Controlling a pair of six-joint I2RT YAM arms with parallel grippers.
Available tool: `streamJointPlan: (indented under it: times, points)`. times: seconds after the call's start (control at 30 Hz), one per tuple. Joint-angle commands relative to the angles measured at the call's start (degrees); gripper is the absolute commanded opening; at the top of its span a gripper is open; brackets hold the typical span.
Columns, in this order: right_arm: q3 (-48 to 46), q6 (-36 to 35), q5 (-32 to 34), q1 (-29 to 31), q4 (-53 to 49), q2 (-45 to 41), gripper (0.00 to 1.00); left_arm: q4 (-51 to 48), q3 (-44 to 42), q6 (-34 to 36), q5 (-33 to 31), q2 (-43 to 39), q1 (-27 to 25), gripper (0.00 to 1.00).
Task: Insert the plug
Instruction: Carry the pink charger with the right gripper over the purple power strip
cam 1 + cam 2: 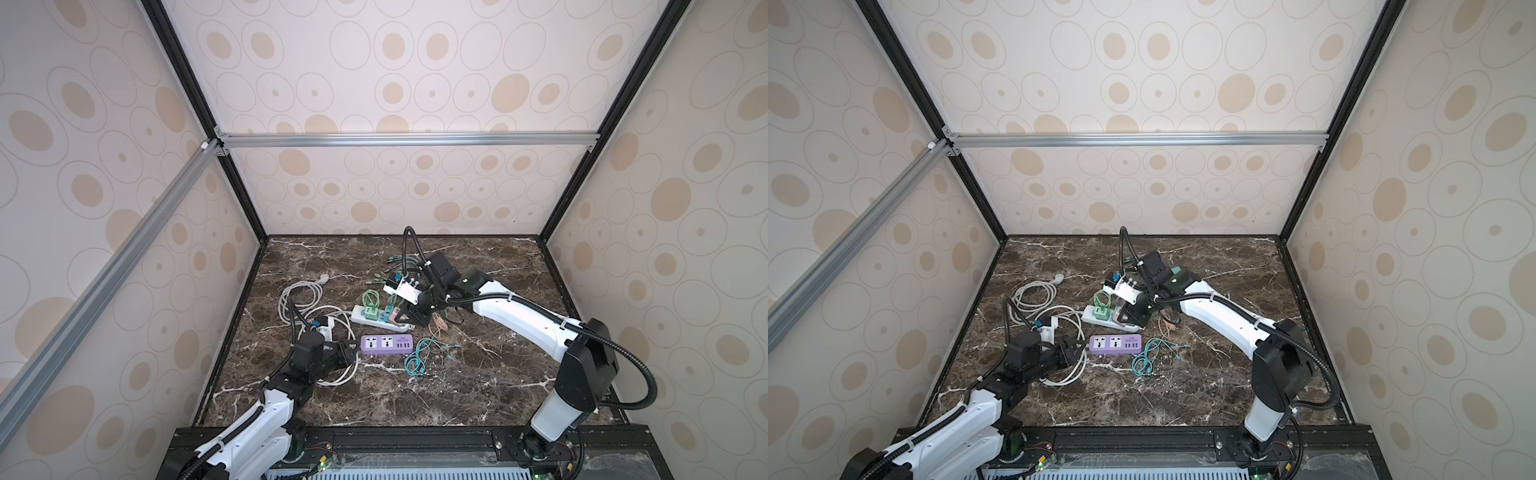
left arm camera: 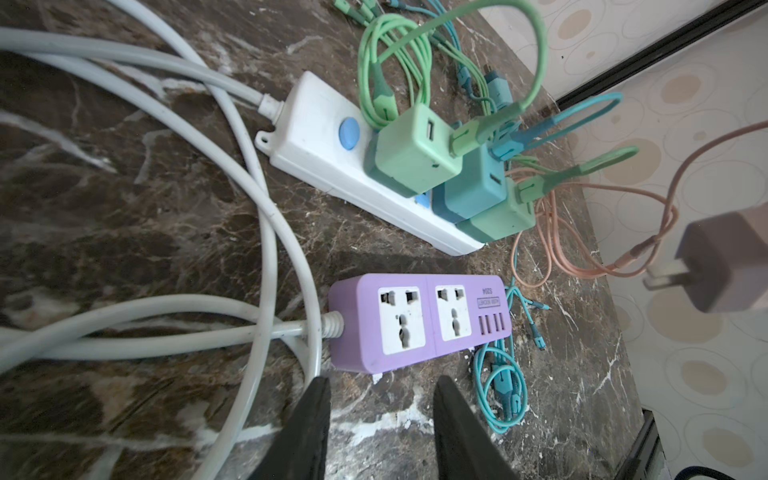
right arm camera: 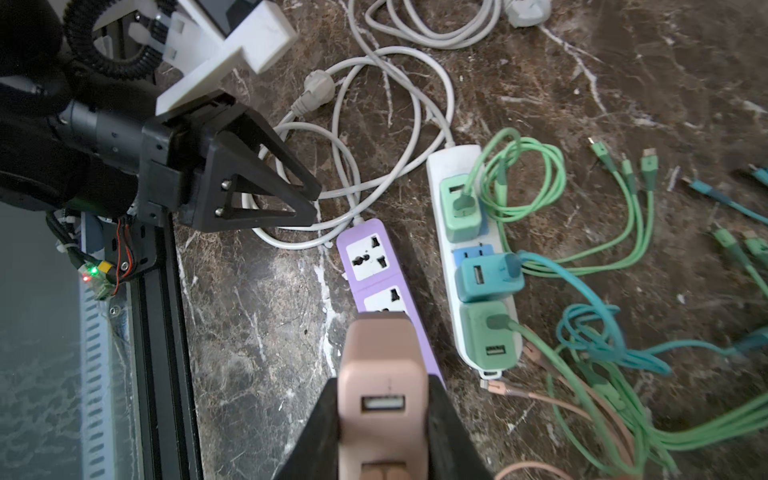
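Plug (image 3: pixel 382 399): dusty-pink cube charger with a USB port on the back face, clamped between the right gripper (image 3: pixel 382 380) fingers, raised off the table (image 3: pixel 257 324) near the purple strip (image 3: pixel 374 266) and white strip (image 3: pixel 446 174). Prongs hidden in the right wrist view; two flat ones just visible in the left wrist view, blurred, body cut by the frame edge. Right arm stretched toward the table middle, wrist tipped down. Left gripper (image 2: pixel 382 380) low, just beside the purple strip's cord end, jaws apart, empty.
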Motion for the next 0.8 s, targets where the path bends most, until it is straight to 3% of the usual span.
streamJointPlan:
  times: [0.0,0.37,0.77]
  points:
    - [0.77,-4.45,-1.87,2.19,1.1,2.56,0.0,2.65,-0.74,-1.62,-1.49,0.9,0.3,0.39]
    - [6.14,-9.16,0.56,5.0,-0.2,12.18,0.0,9.57,-2.5,-2.33,1.31,3.83,0.34,0.35]
    - [8.72,-13.92,3.41,7.5,0.47,17.13,0.0,14.72,-3.25,-2.64,3.88,8.31,0.48,0.28]
